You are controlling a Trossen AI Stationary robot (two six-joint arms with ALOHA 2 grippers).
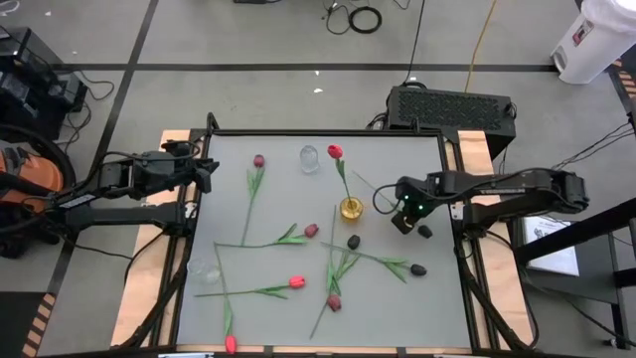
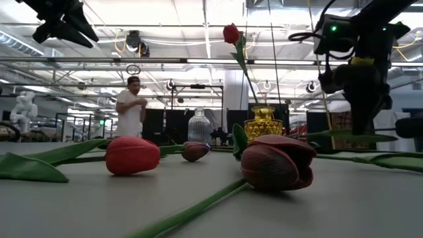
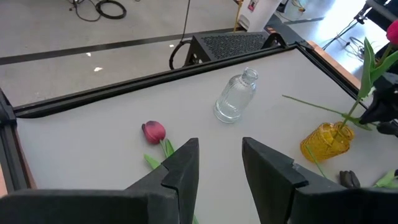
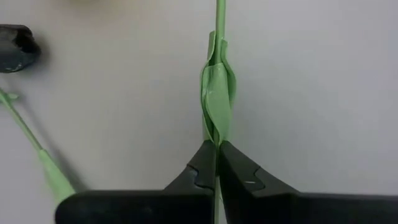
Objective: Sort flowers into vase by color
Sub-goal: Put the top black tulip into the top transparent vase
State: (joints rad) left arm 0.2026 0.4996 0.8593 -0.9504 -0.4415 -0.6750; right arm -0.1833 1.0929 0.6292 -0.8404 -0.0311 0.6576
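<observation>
Our right gripper (image 4: pixel 217 163) pinches a flower stem (image 4: pixel 217 99) near the table's (image 1: pixel 417 298) right edge, beside the yellow vase (image 1: pixel 351 208) — our left gripper (image 3: pixel 219 163) waits parted at the left edge.

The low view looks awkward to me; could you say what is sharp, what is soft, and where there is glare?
Low view: the maroon tulip up front is fairly sharp, the yellow vase and person behind softer, bright ceiling lights washing out. Right wrist view: the right gripper pinches a crisp green stem.
</observation>
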